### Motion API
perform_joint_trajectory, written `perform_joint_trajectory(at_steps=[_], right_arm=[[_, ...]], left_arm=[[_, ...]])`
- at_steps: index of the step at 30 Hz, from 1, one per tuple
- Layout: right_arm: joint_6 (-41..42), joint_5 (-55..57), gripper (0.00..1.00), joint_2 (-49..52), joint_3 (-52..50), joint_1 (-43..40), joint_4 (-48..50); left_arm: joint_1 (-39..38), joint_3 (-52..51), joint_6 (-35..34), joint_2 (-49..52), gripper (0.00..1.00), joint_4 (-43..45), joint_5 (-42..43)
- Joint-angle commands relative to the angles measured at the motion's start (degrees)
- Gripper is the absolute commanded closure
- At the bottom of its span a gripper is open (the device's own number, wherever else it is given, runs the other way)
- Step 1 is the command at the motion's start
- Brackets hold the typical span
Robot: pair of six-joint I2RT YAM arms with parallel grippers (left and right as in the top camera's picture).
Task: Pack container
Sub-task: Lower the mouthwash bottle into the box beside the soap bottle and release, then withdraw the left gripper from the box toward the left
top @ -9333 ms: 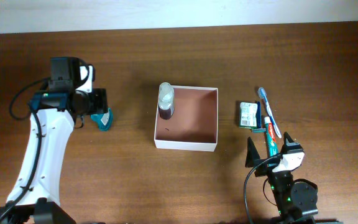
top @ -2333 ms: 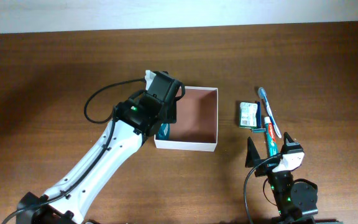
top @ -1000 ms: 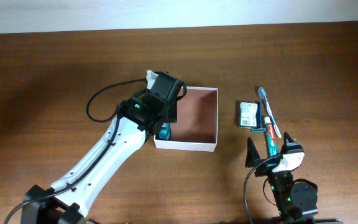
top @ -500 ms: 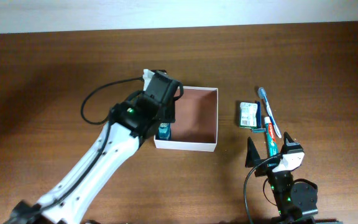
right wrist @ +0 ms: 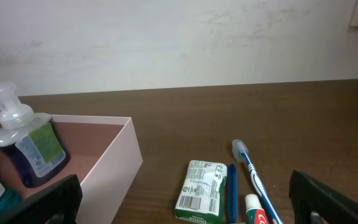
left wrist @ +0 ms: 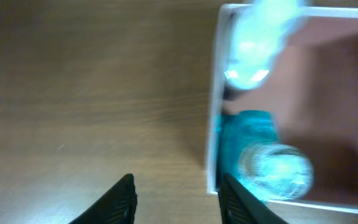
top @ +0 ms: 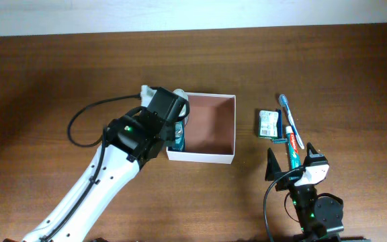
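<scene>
My left claw (left wrist: 178,186) is spread and empty, just outside the container's (left wrist: 212,124) wall. The toothbrush (right wrist: 251,169), toothpaste (right wrist: 255,208) and green packet (right wrist: 202,190) lie right before my right claw (top: 291,160), which is spread wide too.

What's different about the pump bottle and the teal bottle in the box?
The pump bottle is dark with a green label, while the teal bottle is blue-green. The pump bottle has a spout on top, but the teal bottle has a round clear cap. Both sit inside the container, along the same wall.
</scene>
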Motion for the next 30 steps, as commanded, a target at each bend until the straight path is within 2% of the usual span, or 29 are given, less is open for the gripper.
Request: perform_joint_trajectory(at_steps=[1, 5, 6, 8, 13, 18, 24, 30], right_arm=[[0.0, -0.11, 0.02, -0.59, -0.26, 0.26, -0.39], [0.0, -0.11, 0.02, -0.59, -0.26, 0.26, -0.39], [0.0, -0.11, 0.02, -0.59, -0.26, 0.26, -0.39], [0.0, -0.11, 0.02, -0.59, -0.26, 0.26, -0.39], [0.0, -0.11, 0.02, -0.59, -0.26, 0.26, -0.39], [0.0, -0.11, 0.02, -0.59, -0.26, 0.26, -0.39], [0.0, -0.11, 0.02, -0.59, -0.26, 0.26, -0.39], [0.0, -0.11, 0.02, -0.59, -0.26, 0.26, -0.39]], left_arm=[[1.4, 0.76, -4.33, -0.44, 0.64, -0.26, -4.72], [2.43, 0.7, -4.31, -0.44, 0.76, -0.52, -1.51], [2.51, 0.63, -4.28, -0.44, 0.81, -0.52, -0.81], [2.67, 0.46, -4.28, -0.44, 0.99, -0.83, -0.44], [2.69, -0.13, -4.28, -0.44, 0.99, -1.64, 0.57], [4.79, -1.57, -4.26, -0.44, 0.99, -1.57, 5.46], [9.66, -5.88, -0.28, -0.44, 1.0, 1.95, 16.79], [13.14, -11.98, 1.55, -0.44, 0.99, 9.66, 25.59]])
